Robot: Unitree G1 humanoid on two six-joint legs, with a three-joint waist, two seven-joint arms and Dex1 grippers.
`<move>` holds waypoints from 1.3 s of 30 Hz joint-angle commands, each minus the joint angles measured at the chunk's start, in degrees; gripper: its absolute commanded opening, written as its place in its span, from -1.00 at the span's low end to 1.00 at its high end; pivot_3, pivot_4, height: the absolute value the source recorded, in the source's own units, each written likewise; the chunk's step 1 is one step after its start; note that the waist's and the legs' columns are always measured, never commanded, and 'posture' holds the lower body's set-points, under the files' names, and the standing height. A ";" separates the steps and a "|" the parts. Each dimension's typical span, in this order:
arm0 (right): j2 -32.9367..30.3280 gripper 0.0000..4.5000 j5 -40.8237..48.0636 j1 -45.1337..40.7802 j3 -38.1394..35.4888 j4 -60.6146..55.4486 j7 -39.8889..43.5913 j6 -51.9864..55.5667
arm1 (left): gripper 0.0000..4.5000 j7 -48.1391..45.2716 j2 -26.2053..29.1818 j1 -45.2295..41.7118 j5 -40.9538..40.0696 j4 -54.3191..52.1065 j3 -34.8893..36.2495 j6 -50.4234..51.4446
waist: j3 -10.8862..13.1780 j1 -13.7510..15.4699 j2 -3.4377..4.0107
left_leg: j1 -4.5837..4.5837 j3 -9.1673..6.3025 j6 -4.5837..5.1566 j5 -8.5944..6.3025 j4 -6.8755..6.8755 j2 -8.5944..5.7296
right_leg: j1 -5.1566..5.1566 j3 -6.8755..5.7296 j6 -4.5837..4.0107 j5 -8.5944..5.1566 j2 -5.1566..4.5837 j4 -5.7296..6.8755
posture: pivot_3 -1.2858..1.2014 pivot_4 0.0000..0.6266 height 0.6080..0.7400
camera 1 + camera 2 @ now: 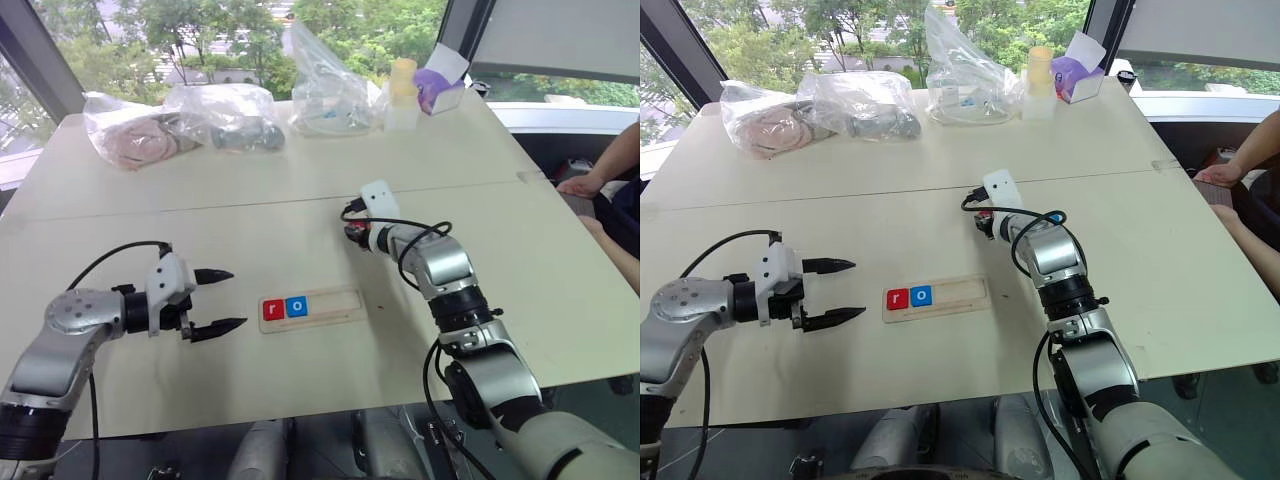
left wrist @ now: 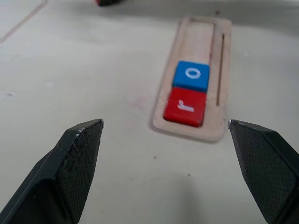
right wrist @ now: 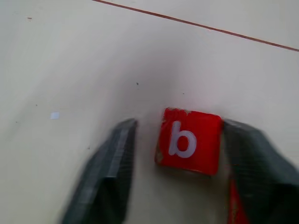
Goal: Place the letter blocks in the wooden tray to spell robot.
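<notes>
Left gripper (image 1: 220, 300) hangs at 9 o'clock of the wooden tray (image 1: 330, 309), jaws spread wide and holding nothing, fingertips aimed at the tray's near end from just above the table (image 1: 120, 220).

Tray status: red r block (image 1: 272, 310) in the first slot, blue o block (image 1: 296, 307) touching it in the second. The three slots toward 3 o'clock are bare wood. So "ro" is set and b is next.

Right gripper (image 3: 180, 140) sits at about 1 o'clock of the tray, near it but clear of it, low on the table. In its wrist view the fingers (image 3: 110, 163) bracket the red b block (image 3: 189, 140): one finger looks to touch the block's edge, while the other shows a thin gap that blur keeps me from confirming. I read the jaws as closing onto the b, grip not yet proven. A red sliver beside that finger may be another block; cannot tell which.

Step in hand: pickup of b. Next move, my judgement: confirm the pinch, lift straight up, carry toward 7 o'clock, and lower the b flat into the third slot, flush against the o, letter upright. Risk: tile tilting out of a light pinch.

The plastic bags (image 1: 200, 120) at the far edge are no concern.
</notes>
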 commanded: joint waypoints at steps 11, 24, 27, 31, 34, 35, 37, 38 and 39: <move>-8.40 -0.48 3.08 1.08 -2.63 -29.52 5.07 21.43 | 1.00 1.46 -0.99 -0.92 -1.38 -2.82 0.11 1.07 | 0.03 0.38 0.05 | -0.09 -0.02 0.00 0.00 -0.02 0.00 | -0.06 -0.01 0.00 0.00 -0.01 -0.02 | 0.03 -0.52 1.00; -5.99 -0.48 14.15 29.16 -16.85 -59.96 -0.72 42.52 | 1.00 -1.15 -1.59 -3.75 -1.99 -1.56 -0.87 0.83 | -0.01 1.48 -0.02 | -0.09 0.02 0.02 0.00 -0.01 0.03 | -0.01 -0.03 0.00 -0.01 -0.09 -0.06 | 0.03 -0.52 1.00; -1.72 -0.48 15.26 31.29 -18.72 -59.88 -5.12 42.52 | 1.00 -2.02 -1.88 -4.66 -1.94 -1.12 -1.27 0.67 | -0.01 1.43 -0.02 | 0.00 0.01 0.02 0.00 -0.01 0.04 | 0.06 -0.03 0.00 -0.01 -0.04 -0.05 | 0.03 -0.52 1.00; 0.35 -0.48 17.23 31.38 -19.58 -59.12 -9.35 42.52 | 1.00 -2.07 -2.44 -6.06 -1.29 -0.56 -1.85 0.75 | -0.01 1.52 -0.02 | 0.11 0.03 0.02 0.00 -0.02 0.03 | 0.16 -0.02 0.00 -0.01 -0.02 -0.07 | 0.03 -0.52 1.00; -0.58 0.19 19.40 30.74 -19.57 -58.82 -10.76 42.52 | 1.00 -1.85 -2.59 -6.62 -1.14 -0.31 -2.05 0.83 | -0.02 1.52 -0.04 | 0.14 0.03 0.02 0.00 -0.01 0.03 | 0.20 -0.02 0.00 -0.01 -0.01 -0.07 | 0.03 -0.52 1.00; -2.96 0.36 20.52 29.93 -18.80 -58.69 -9.82 42.52 | 1.00 -1.81 -2.60 -6.75 -1.13 -0.24 -2.08 0.85 | -0.02 1.52 -0.03 | 0.15 0.03 0.02 0.00 -0.01 0.03 | 0.21 -0.02 0.00 -0.01 -0.01 -0.07 | 0.03 -0.52 1.00; -9.85 0.77 22.77 27.94 -16.26 -58.74 -6.48 42.52 | 1.00 -1.75 -2.60 -6.87 -1.09 -0.20 -2.14 0.88 | 0.00 1.51 0.00 | 0.16 0.04 0.02 0.00 -0.01 0.01 | 0.22 -0.02 0.01 -0.01 -0.03 -0.07 | 0.03 -0.52 1.00; -13.76 0.98 23.82 26.63 -15.06 -58.65 -3.96 42.52 | 1.00 -1.78 -2.60 -6.87 -1.08 -0.22 -2.19 0.88 | 0.02 1.57 0.01 | 0.15 0.05 0.02 0.00 0.01 0.00 | 0.22 -0.02 0.01 -0.02 -0.04 -0.08 | 0.03 -0.52 1.00; -19.17 0.98 25.39 25.32 -13.95 -57.63 1.52 39.05 | 1.00 -1.92 -2.56 -6.75 -1.16 -0.40 -2.29 0.97 | 0.02 1.56 -0.01 | 0.14 0.07 0.03 0.01 0.01 -0.01 | 0.23 -0.03 0.02 -0.02 -0.05 -0.10 | 0.03 -0.52 1.00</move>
